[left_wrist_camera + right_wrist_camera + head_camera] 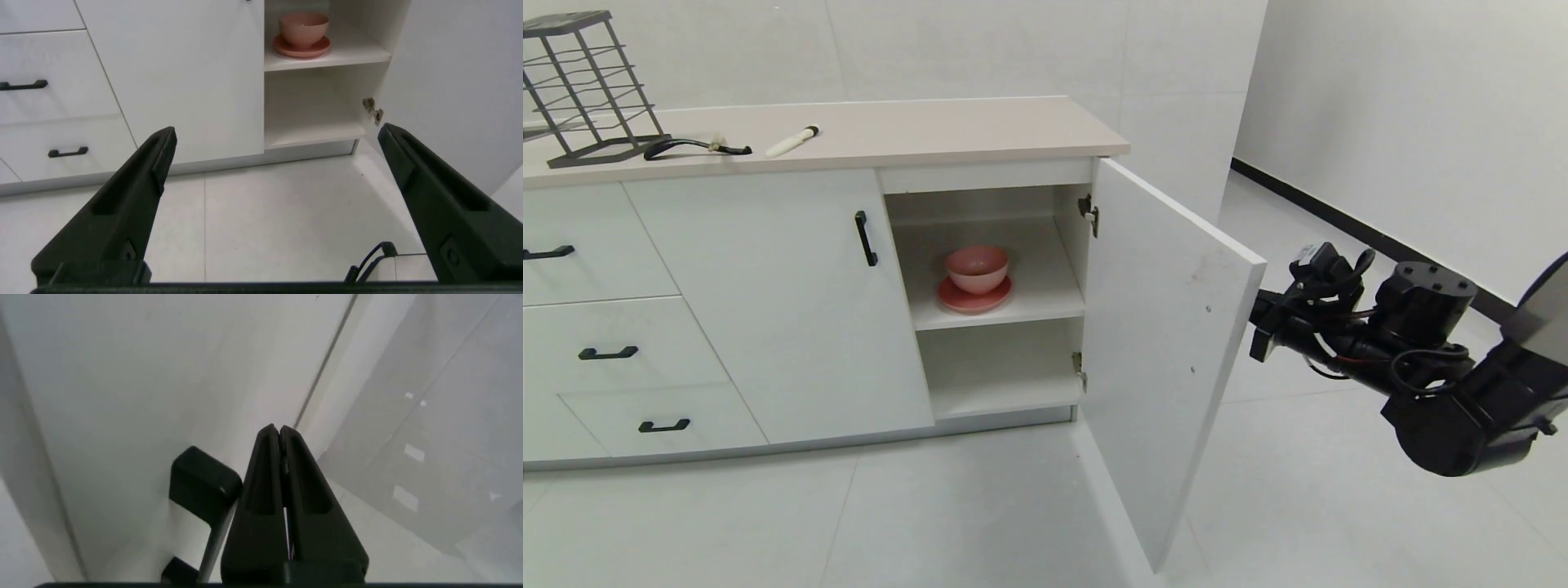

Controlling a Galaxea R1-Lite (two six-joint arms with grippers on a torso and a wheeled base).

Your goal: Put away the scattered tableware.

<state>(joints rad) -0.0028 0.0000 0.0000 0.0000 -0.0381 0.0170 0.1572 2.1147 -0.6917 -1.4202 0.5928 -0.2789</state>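
A pink bowl (977,268) (304,27) sits on a pink plate (974,299) (302,51) on the upper shelf (1037,278) of the cabinet, whose right door (1168,343) stands swung wide. On the countertop lie a white-handled utensil (791,141) and a black utensil (694,147). My right gripper (1258,322) (279,437) is shut with nothing in it, on the outer side of the door, right beside its black handle (200,490). Well above the floor, my left gripper (276,135) is open and empty, facing the cabinet.
A dark wire rack (584,86) stands at the countertop's left end. Left of the opening are a shut door (768,302) and drawers (605,351) with black handles. The lower shelf (1005,392) is bare. Tiled floor (890,514) spreads in front; a wall runs at the right.
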